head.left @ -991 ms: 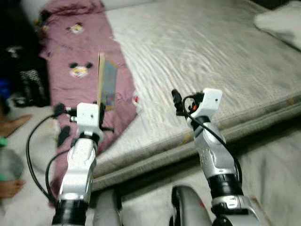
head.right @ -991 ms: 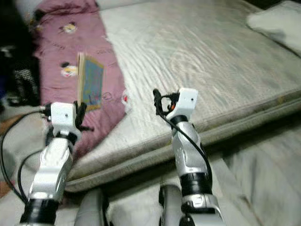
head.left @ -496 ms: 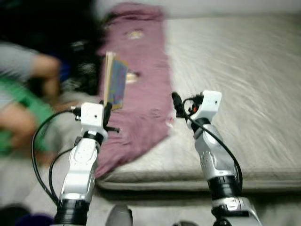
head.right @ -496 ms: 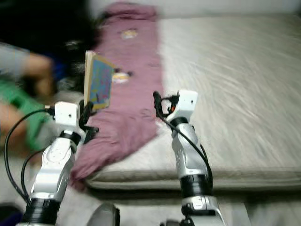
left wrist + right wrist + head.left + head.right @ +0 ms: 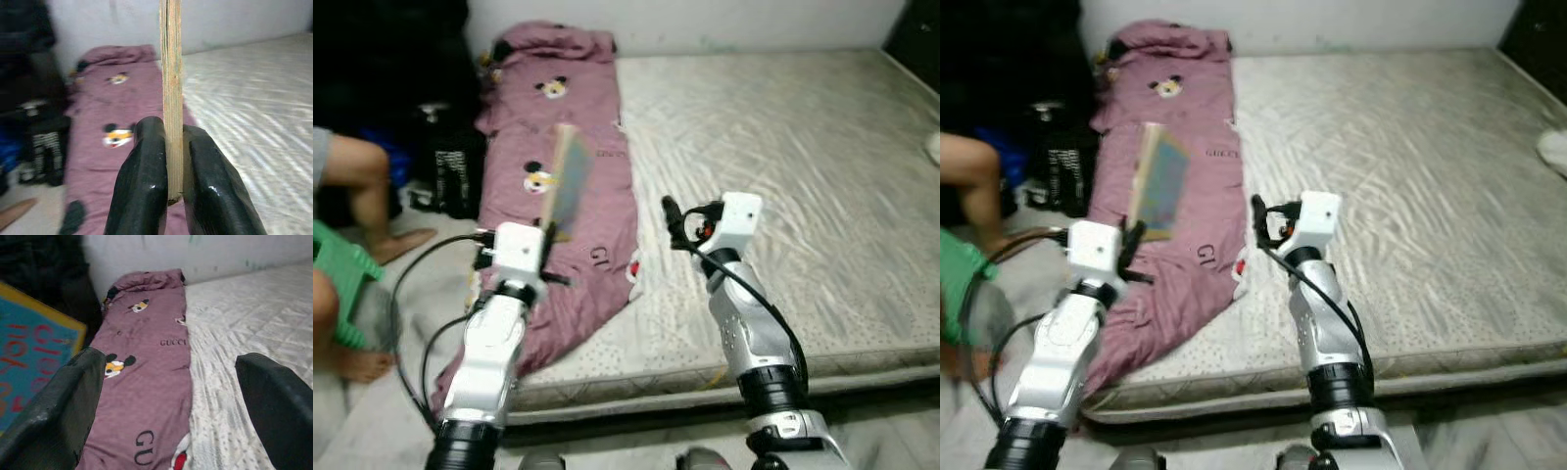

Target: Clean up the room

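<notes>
My left pincer (image 5: 168,171) is clenched on a thin book (image 5: 566,183), the two black fingers (image 5: 142,186) pressing its lower edge from either side so it stands upright, edge-on to my wrist, with its blue cover (image 5: 1164,192) facing my right arm. I hold it in the air above the near part of the pink blanket (image 5: 570,147), close to the bed's left edge. My right pincer (image 5: 672,217) is raised beside it over the mattress (image 5: 803,157), its fingers (image 5: 58,406) spread wide apart and grasping nothing; between them I see the blanket running up toward the white wall (image 5: 205,252).

The blanket lies lengthwise along the left side of the bed and spills over the near corner toward the floor. The rest of the mattress to my right is broad, pale and flat out to its front edge. Left of the bed the room is tighter: dark bags (image 5: 445,166) stand against the blanket's side, and a person's bare leg (image 5: 367,181) and a green stool (image 5: 337,284) are on the floor near my left arm.
</notes>
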Motion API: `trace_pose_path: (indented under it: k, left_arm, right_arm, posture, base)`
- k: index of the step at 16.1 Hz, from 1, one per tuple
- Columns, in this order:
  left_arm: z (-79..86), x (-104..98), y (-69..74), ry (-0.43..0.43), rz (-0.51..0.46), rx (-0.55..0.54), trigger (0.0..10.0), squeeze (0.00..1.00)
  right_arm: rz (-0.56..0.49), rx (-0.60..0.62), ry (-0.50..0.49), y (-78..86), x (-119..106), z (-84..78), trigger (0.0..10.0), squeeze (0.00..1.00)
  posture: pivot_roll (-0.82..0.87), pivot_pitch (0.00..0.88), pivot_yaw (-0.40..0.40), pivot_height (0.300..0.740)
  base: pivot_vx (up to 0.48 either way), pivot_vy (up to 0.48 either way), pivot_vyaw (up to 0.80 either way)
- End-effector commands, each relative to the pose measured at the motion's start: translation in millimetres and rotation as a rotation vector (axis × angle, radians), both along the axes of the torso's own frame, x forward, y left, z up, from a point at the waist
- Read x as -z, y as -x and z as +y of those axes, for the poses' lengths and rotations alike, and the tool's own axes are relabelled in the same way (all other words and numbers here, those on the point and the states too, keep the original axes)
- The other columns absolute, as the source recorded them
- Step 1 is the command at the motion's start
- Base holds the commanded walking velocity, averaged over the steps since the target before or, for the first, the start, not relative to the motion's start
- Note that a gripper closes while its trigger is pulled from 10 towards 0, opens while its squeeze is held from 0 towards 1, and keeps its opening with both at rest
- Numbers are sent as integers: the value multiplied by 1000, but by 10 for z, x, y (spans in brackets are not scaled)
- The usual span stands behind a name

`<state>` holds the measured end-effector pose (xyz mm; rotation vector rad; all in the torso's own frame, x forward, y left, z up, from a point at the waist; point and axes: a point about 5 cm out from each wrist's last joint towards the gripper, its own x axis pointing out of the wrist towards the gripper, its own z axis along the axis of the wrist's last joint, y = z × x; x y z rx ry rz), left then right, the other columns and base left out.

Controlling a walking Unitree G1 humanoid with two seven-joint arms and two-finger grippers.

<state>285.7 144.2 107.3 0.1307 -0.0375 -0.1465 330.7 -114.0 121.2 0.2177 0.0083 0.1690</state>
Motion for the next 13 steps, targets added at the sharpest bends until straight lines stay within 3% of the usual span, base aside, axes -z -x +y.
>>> trace_pose_path:
  k: [1, 8, 13]
  left_arm:
    - [-14, -63, -15, -11, -44, -1, 10000, 0]
    - [98, -93, -16, -3, -67, -69, 10000, 0]
    - [82, -112, -58, 9, -72, -76, 10000, 0]
  right_arm:
    - [-12, 26, 10, 2, -18, -89, 10000, 0]
    - [16, 113, 65, 126, 136, -282, 10000, 0]
    - [10, 105, 82, 69, 108, -268, 10000, 0]
  posture:
    - [-95, 0, 29, 740]
    - [-98, 0, 33, 740]
    - [-99, 0, 24, 740]
  base:
    - [0, 0, 0]
    - [0, 0, 0]
    - [0, -100, -476]
